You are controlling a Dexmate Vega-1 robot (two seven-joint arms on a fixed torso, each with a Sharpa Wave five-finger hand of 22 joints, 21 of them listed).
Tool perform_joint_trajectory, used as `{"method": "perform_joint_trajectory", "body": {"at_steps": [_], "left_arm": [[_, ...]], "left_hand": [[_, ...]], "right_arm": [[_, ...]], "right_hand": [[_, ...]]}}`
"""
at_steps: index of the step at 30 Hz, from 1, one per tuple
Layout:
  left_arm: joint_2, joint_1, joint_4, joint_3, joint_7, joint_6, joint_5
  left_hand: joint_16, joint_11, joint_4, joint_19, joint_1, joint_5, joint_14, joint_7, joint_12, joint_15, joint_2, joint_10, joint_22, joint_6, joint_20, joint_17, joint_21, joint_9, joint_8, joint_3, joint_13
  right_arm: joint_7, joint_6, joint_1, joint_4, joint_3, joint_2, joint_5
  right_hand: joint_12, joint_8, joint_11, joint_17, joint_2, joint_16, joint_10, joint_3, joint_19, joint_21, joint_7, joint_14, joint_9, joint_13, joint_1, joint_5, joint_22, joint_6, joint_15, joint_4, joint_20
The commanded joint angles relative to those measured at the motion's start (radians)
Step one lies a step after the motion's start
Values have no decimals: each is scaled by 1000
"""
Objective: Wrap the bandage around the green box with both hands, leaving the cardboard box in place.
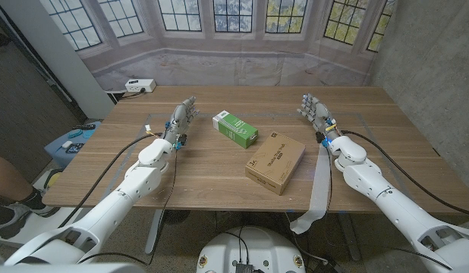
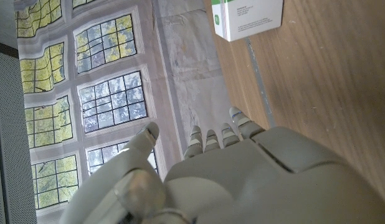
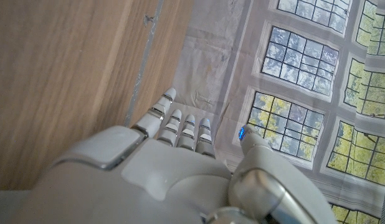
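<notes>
A green and white box (image 1: 235, 127) lies on the wooden table (image 1: 219, 171) near its middle, and its white end (image 2: 247, 17) appears in the left wrist view. A brown cardboard box (image 1: 275, 162) sits just to its right and nearer to me. A pale bandage strip (image 1: 318, 196) hangs over the table's front edge at the right, beside my right forearm. My left hand (image 1: 181, 118) is open to the left of the green box, fingers apart and holding nothing. My right hand (image 1: 314, 112) is open to the right of both boxes, holding nothing.
A white power strip (image 1: 140, 86) lies at the table's far left corner. A window backdrop stands behind the table. A person's leg and shoe (image 1: 7, 201) are at the left edge, near blue and yellow items on the floor.
</notes>
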Motion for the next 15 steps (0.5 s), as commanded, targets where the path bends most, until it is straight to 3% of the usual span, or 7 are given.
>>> {"method": "perform_joint_trajectory", "body": {"at_steps": [1,15], "left_arm": [[5,2,9,-9,-21,-13,-16],[48,-2,-46,1,-23,39,2]], "left_hand": [[7,1,-1,9,12,5,1,11,4,10,-1,-7,5,-2,0,5,4,2,4,5,4],[5,2,-19,11,25,8,5,12,3,13,-7,-3,4,-3,0,3,-1,1,1,9,3]], "right_arm": [[-9,-28,10,-25,-15,-9,-17],[-23,-39,-11,-60,-13,-26,-24]], "right_hand": [[4,6,12,5,-1,5,9,5,6,5,5,8,4,4,8,6,3,8,-42,1,-73],[0,5,18,1,-3,2,11,8,4,3,8,8,4,4,16,6,3,11,-39,-8,-70]]}}
